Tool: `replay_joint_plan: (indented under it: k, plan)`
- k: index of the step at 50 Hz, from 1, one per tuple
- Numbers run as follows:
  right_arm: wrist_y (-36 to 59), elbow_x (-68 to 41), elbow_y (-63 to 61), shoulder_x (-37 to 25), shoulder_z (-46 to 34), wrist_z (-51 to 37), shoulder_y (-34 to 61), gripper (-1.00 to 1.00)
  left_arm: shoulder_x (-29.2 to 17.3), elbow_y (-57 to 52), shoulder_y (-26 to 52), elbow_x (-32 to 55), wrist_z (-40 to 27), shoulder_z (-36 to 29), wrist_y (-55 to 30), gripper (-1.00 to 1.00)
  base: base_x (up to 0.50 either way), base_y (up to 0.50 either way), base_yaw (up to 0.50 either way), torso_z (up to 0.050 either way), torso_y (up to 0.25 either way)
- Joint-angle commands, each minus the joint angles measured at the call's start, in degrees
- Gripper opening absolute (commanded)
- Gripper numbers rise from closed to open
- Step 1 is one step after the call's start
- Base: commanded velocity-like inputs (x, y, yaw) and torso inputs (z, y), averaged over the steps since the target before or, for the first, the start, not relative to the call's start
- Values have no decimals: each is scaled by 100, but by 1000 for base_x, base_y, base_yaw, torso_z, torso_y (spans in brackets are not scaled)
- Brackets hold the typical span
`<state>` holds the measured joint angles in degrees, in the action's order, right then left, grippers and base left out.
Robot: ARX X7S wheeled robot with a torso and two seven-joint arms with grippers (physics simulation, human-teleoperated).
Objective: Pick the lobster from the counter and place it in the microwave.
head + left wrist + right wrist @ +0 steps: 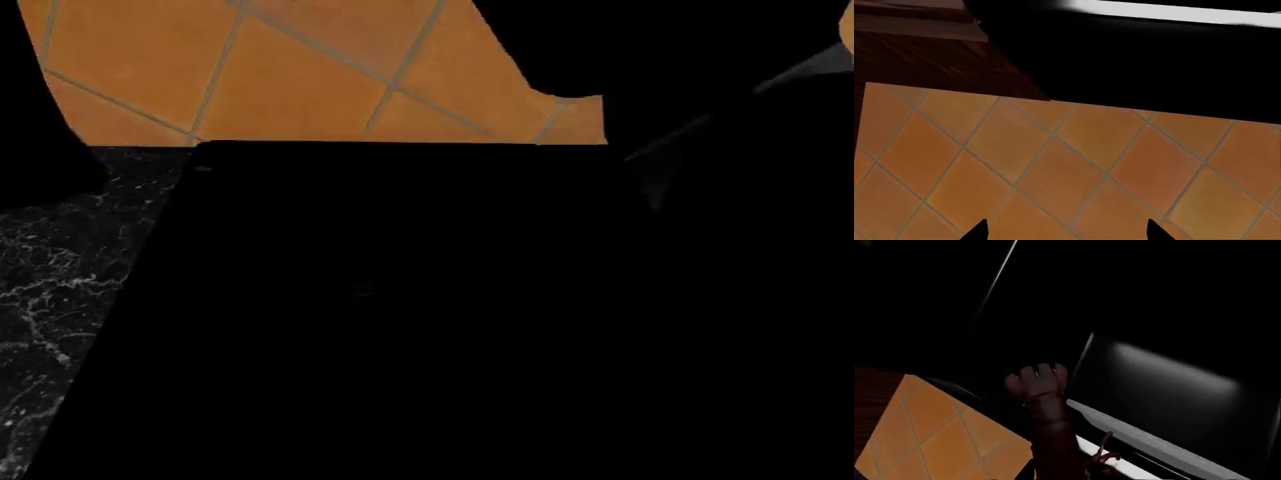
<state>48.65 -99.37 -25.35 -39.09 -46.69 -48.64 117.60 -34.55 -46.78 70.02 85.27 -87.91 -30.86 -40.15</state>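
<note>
The lobster [1044,405] hangs tail-up in front of the right wrist camera, apparently gripped by the right hand, whose fingers are hidden, at the microwave [1167,385]; placement is in hand. Next: advance inside, then release. Left hand [1066,231] stands open, facing the tiled wall [1054,170]

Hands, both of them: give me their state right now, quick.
Left hand: open, holding nothing, facing the tiled wall.
Right hand: shut on the lobster, beside the microwave.

Deep blackness is swallowing most of the head and right wrist views; the orange tiles [1074,170] are showing evenly lit, without blur.
</note>
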Motion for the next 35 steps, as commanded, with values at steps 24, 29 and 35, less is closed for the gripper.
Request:
replay_joint_plan:
  k: [24,29,35]
  plan:
    - [769,2556,3394,1137,-764,3407,1651,-100,111,257,-112,-174,292,43,72,100,0,0,0,0,0]
    - [804,3028,3779,1334,-688,3797,1704,-100,145,260,-138,-213,300,23,76,100,0,0,0,0,0]
    - [1093,3980,4087,1647,-251,4405,1727,-100,171,283,-141,-255,304,15,73,100,0,0,0,0,0]
